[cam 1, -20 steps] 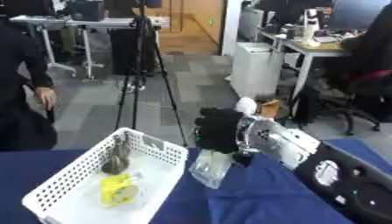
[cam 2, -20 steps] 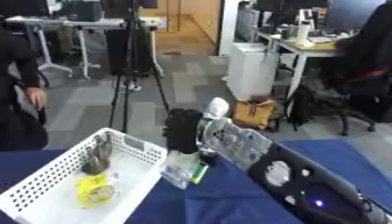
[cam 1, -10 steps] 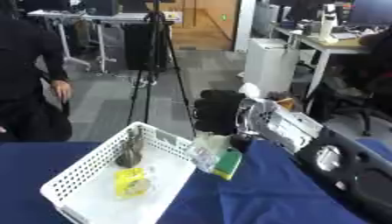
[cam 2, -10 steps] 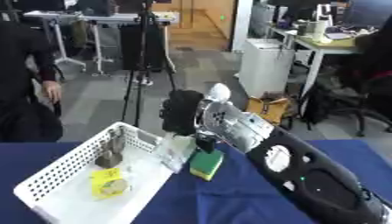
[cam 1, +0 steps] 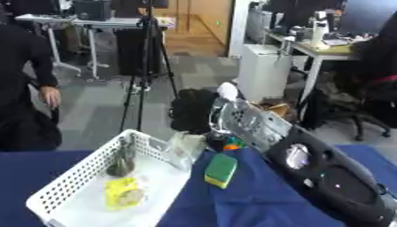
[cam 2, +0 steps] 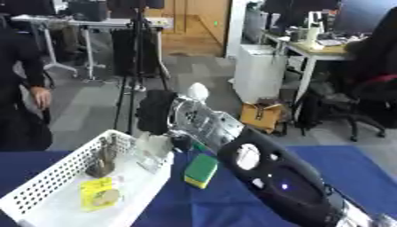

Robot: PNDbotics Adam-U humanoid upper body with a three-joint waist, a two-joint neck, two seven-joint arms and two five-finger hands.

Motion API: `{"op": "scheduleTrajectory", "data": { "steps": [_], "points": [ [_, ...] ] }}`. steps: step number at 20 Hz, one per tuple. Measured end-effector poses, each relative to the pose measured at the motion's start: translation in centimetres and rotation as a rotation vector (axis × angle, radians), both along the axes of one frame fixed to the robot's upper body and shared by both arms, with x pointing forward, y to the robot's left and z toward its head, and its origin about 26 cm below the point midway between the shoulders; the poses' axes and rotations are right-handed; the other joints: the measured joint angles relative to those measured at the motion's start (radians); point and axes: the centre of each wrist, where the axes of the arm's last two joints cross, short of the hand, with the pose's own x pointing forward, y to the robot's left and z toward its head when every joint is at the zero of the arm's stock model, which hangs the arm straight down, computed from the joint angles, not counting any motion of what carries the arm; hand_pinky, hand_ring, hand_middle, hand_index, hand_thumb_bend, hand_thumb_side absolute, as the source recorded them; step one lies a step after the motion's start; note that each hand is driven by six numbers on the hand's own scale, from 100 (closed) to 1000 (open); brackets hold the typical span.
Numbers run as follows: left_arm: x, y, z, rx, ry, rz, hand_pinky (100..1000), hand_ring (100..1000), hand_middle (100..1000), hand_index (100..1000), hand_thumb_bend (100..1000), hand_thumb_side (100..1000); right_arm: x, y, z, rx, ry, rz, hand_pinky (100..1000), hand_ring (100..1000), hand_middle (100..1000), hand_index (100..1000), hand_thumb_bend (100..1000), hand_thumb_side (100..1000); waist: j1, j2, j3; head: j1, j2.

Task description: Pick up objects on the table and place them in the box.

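My right arm reaches in from the lower right, and my right hand is above the right rim of the white basket. Its fingers are curled on a clear plastic packet that hangs over that rim. A green and yellow sponge lies on the blue table just right of the basket, under my forearm. Inside the basket are a brown object and a yellow packet. A small orange and green thing shows beneath my wrist. My left hand is out of sight.
The blue tablecloth covers the table, with bare cloth in front of the sponge. Behind the table stand a tripod, desks and office chairs. A person in dark clothes sits at the far left, away from the table.
The camera has shifted. My right hand has carried the clear packet left, over the basket's right rim. The sponge now lies apart from the hand on the table.
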Motion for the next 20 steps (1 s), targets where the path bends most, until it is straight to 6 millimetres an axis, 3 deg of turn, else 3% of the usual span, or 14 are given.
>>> {"op": "scheduleTrajectory", "data": {
  "steps": [6,20],
  "points": [
    [0.1,-0.5,0.3,-0.004,-0.010,-0.023,753,765,836,785,100,995,0.1,0.7,0.7,0.025,-0.020,-0.021,865,851,489,480,100,230,0.003,0.017,0.029,-0.045,-0.021],
    [0.3,-1.2,0.8,-0.005,-0.027,-0.063,753,764,836,785,100,994,-0.5,2.4,2.0,0.055,-0.083,-0.035,852,835,472,470,100,213,0.006,0.048,0.071,-0.074,-0.036]
  ]
}}
